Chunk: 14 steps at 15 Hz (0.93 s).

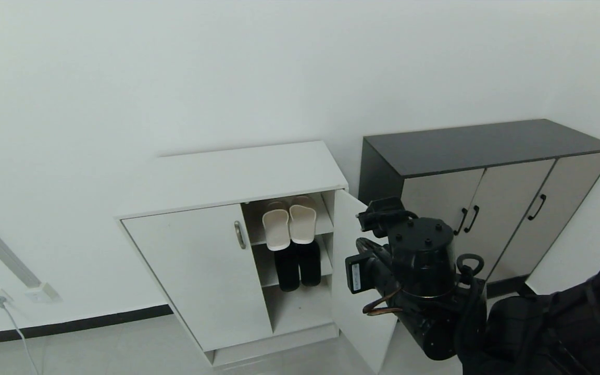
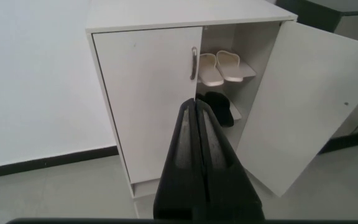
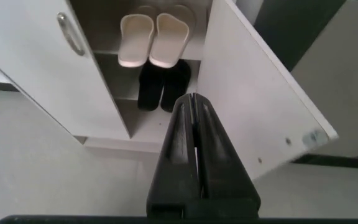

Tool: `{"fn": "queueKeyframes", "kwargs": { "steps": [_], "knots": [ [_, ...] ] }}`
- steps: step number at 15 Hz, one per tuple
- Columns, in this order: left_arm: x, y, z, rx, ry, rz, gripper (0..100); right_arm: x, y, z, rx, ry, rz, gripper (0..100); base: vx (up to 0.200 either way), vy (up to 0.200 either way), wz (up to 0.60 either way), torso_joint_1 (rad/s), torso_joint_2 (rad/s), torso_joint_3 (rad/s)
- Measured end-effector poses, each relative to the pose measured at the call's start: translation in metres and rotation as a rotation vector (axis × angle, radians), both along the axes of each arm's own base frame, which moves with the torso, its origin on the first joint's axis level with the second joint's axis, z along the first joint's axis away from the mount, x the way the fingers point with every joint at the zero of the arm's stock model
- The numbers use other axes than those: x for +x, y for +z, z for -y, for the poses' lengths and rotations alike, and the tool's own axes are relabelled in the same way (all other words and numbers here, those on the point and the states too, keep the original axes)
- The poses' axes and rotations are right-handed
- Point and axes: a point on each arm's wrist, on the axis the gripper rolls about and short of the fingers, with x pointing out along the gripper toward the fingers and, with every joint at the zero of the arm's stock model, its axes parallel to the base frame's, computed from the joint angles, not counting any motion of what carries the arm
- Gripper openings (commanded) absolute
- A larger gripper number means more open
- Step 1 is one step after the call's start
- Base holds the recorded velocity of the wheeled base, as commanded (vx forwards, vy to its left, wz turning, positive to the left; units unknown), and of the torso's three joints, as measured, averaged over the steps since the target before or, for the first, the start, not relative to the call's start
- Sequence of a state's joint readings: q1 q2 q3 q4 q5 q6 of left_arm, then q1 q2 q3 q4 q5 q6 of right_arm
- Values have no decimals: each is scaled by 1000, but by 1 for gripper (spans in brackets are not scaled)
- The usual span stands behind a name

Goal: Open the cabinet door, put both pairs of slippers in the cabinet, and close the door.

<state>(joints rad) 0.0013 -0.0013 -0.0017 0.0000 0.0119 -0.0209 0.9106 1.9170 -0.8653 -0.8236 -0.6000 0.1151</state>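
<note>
Your left hand [image 2: 195,106] and right hand [image 3: 195,99] are both pressed together, empty. White slippers [image 1: 289,225] sit above black slippers [image 1: 297,265] inside the cabinet [image 1: 237,174], and the door [image 1: 353,304] is open. Overhanging heels could block it from closing, or a glancing push could slip off.

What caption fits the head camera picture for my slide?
Two pairs, white slippers and black slippers, shelved in the white cabinet, right door open.

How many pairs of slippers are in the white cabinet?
2. White pair on the upper shelf, black pair on the shelf below; the shut door could hide more.
</note>
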Motion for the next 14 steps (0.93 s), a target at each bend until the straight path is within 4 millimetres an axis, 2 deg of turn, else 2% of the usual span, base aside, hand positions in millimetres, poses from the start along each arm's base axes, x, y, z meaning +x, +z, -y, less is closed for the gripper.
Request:
{"fn": "queueKeyframes", "kwargs": {
  "steps": [4, 6, 11, 14],
  "knots": [
    [0, 0, 0, 1, -3, 0, 0, 16, 5, 3, 2, -38, 38, 0, 0, 0, 0, 0, 0, 0],
    [0, 0, 0, 1, -3, -1, 0, 35, 14, 8, -20, -79, 26, 0, 0, 0, 0, 0, 0, 0],
    [0, 0, 0, 1, -2, 0, 0, 97, 47, 24, -2, -147, -56, 0, 0, 0, 0, 0, 0, 0],
    [0, 0, 0, 1, -1, 0, 0, 136, 49, 36, 25, -194, -91, 0, 0, 0, 0, 0, 0, 0]
  ]
}}
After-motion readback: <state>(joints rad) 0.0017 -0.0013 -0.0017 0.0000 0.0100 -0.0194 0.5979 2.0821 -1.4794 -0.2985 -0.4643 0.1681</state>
